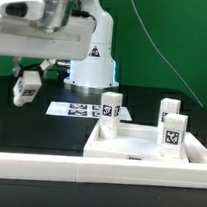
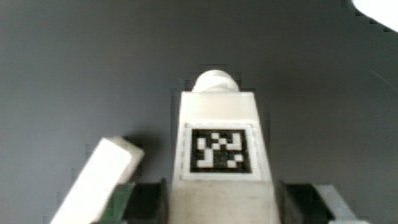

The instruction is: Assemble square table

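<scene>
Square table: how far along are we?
Done: three short white peg legs stand upright on the white plastic square tray-like top; whether they are fully seated cannot be told. In hand: the gripper is shut on a fourth white tagged peg leg, over the dark table, away from the top. Left: carry that leg over and fit it at the remaining corner.

tabletop (image 1: 139,146): white, rimmed, rim up, 5 o'clock | three tagged legs (image 1: 111,105) upright on it | fourth leg (image 2: 221,135): raised at 9 o'clock
</scene>
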Robot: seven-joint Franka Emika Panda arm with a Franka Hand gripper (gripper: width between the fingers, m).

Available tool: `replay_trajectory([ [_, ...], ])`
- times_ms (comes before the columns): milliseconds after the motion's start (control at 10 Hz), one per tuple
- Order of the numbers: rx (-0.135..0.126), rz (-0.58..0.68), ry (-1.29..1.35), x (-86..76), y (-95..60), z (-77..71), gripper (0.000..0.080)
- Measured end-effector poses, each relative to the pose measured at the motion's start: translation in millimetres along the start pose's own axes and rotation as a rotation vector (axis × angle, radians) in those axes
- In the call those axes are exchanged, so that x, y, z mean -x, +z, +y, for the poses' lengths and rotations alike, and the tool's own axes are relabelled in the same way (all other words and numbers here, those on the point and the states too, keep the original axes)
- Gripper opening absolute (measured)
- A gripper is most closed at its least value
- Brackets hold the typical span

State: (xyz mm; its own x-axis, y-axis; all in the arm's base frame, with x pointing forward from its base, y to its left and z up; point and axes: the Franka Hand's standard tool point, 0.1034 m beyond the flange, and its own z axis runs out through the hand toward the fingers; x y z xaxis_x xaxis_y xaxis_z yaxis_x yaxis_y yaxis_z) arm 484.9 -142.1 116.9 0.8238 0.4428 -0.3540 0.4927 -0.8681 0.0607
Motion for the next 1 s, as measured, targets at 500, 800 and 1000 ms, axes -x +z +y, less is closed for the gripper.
replay_trajectory([
  [500,0.027,0.234,0.044,-34.6,-29.3,7.5,0.0287],
  [800,0.067,0.355,0.046,-28.9,-26.9,16.2,0.0287],
  [1000,0.002,0.335,0.140,-46.3,-41.3,-1.9,0.0287],
])
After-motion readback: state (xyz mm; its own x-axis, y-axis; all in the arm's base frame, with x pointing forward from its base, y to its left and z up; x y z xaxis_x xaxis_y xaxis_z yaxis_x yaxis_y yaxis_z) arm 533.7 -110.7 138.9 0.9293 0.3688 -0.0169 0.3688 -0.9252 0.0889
